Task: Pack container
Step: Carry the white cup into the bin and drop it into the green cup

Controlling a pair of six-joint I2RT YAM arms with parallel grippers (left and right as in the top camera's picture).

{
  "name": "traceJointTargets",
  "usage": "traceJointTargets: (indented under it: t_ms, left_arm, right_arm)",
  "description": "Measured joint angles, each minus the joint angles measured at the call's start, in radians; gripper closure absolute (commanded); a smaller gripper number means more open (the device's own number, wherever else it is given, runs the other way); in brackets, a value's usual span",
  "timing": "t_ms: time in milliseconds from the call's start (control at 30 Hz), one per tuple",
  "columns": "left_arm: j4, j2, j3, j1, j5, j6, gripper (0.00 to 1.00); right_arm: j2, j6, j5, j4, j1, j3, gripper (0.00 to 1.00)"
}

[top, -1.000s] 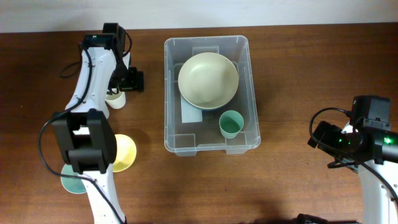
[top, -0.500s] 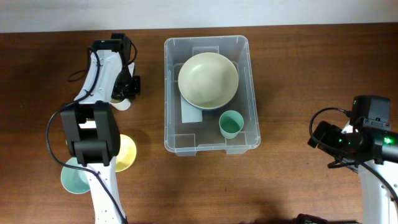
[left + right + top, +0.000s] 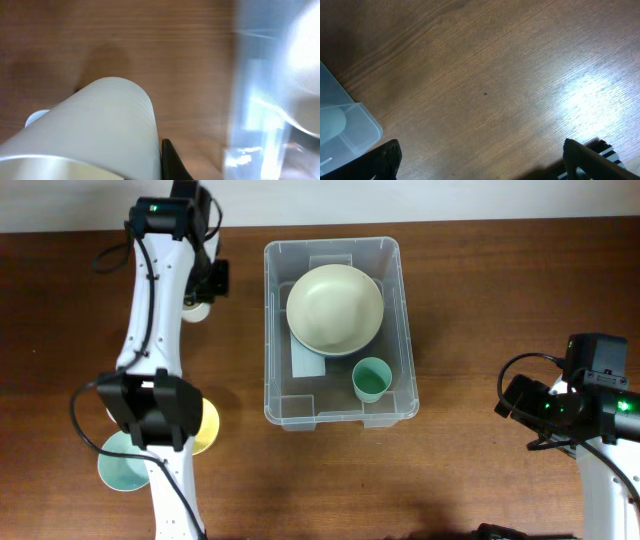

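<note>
One pale white plastic cup (image 3: 100, 125) has just come up off the table, clenched in the left gripper (image 3: 200, 295) beside the large clear plastic container (image 3: 267, 330), so it probably goes in next. The right gripper (image 3: 482, 162) sits released.

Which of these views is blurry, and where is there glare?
Left wrist view: blurred background, the white cup up close fairly sharp and the container at right smeared. Right wrist view: sharp wood grain, with a bright glare patch on the table at right. Overhead view: sharp and evenly lit, only faint highlights on the container rim.
</note>
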Motion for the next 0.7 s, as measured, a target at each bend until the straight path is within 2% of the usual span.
traceJointTargets:
  t_ms: [167,333,700]
  left_arm:
    - [-0.048,-0.090,0.057,-0.109,0.055,0.000,0.99]
    - [-0.047,-0.124,0.061,-0.279,0.101,0.000,1.00]
    - [-0.038,-0.123,-0.098,-0.584,0.132,0.000,1.00]
  right_arm:
    - [0.000,0.000,0.000,0.001,0.000,0.000,0.01]
    - [0.000,0.000,0.000,0.001,0.000,0.000,0.01]
    - [0.000,0.000,0.000,0.001,0.000,0.000,0.01]
